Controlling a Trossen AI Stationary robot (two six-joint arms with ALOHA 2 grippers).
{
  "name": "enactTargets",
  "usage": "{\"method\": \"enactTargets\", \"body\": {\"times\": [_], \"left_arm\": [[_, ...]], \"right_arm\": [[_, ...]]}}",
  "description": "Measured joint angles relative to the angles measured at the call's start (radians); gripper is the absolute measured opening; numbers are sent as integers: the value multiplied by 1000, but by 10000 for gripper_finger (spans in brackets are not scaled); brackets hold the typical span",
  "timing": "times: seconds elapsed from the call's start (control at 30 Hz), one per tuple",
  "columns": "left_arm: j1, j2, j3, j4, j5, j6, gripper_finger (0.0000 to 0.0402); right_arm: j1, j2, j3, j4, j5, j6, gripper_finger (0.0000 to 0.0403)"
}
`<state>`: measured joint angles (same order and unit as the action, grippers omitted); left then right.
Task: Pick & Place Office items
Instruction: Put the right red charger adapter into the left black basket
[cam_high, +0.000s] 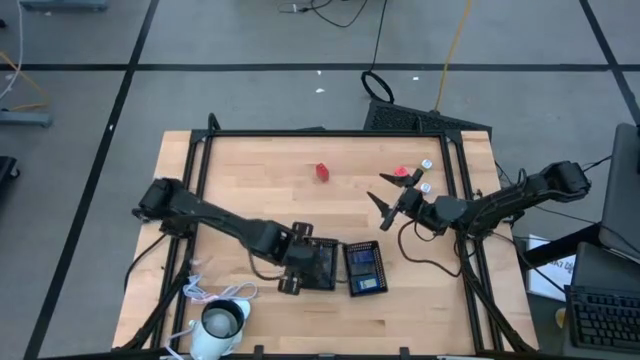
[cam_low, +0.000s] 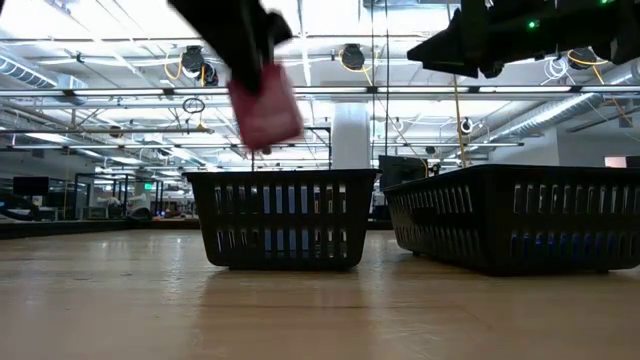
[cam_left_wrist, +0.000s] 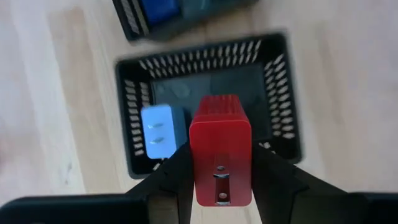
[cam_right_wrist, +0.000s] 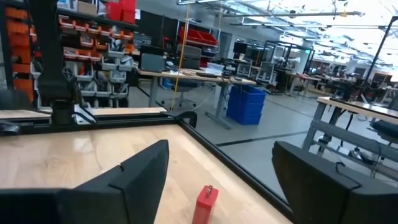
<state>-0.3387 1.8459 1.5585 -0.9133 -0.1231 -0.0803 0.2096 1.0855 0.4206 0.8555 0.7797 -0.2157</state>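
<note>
My left gripper (cam_high: 300, 257) hangs over the left black tray (cam_high: 322, 282), shut on a red block (cam_left_wrist: 221, 149). In the low view the red block (cam_low: 265, 108) hangs well above the tray's rim (cam_low: 283, 175). A light blue block (cam_left_wrist: 158, 130) lies inside that tray (cam_left_wrist: 283, 93). The right tray (cam_high: 365, 270) holds blue pieces. My right gripper (cam_high: 383, 200) stands open above the table's right part, pointing about level. On the wood ahead of it stands another red block (cam_right_wrist: 206, 204), also (cam_high: 322, 171). My left gripper pinches the red block by its two opposite sides (cam_left_wrist: 198, 171), one finger (cam_left_wrist: 180, 168) on each side. The fingers slant steeply down from above. The block is lifted clear, hanging over the tray's inside.
Near the right gripper a small red piece (cam_high: 402, 172) and two silvery round bits (cam_high: 426, 163) (cam_high: 424, 187) lie on the table. A white cup-like thing with a cord (cam_high: 222, 322) stands at the near left. Mostly bare wood lies between the trays and the far edge.
</note>
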Motion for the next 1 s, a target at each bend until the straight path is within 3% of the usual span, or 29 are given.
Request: {"method": "enactTargets", "body": {"times": [0.3,1.0], "left_arm": [[31,101,0,-12,0,19,124],[61,151,0,20,-8,26,124]], "right_arm": [[2,0,0,0,-4,0,271],[2,1,0,-29,-1,10,263]]}}
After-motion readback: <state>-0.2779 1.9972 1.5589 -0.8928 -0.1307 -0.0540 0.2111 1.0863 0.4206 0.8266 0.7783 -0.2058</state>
